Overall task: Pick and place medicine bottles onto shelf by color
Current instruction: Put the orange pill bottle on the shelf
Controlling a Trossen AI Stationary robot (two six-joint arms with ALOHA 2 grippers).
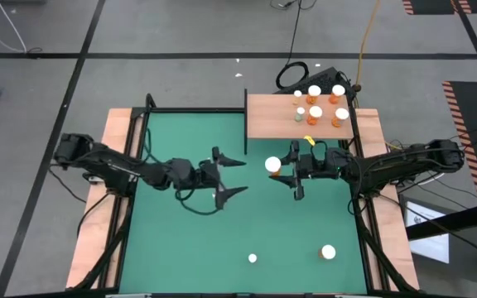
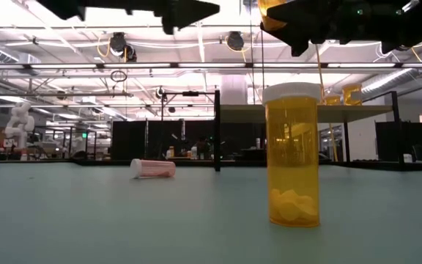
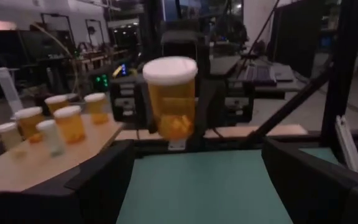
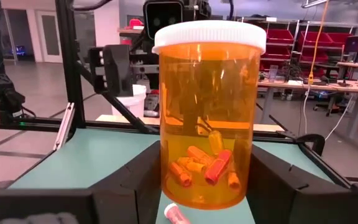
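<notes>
My right gripper (image 1: 283, 169) is shut on an orange medicine bottle (image 1: 273, 164) with a white cap, above the green mat near the shelf's front edge. The bottle has capsules inside (image 4: 207, 118) and also shows in the left wrist view (image 3: 169, 96). The wooden shelf (image 1: 272, 120) stands at the mat's far right and carries several upright bottles (image 1: 317, 103). My left gripper (image 1: 240, 176) is open and empty over the middle of the mat, facing the held bottle. My right gripper pinches the lower half of the bottle's body (image 4: 169, 180) between its two fingers (image 4: 129, 186). The fingers lie level and point toward the table's left. The bottle stands upright in the hold, cap up, lifted clear of the mat.
An orange bottle (image 1: 328, 252) stands upright on the mat near the front right; it also shows in the low view (image 2: 293, 154). A smaller bottle (image 1: 252, 258) lies farther back under my left gripper, on its side in the low view (image 2: 152, 168). Wooden strips (image 1: 98, 207) frame the mat.
</notes>
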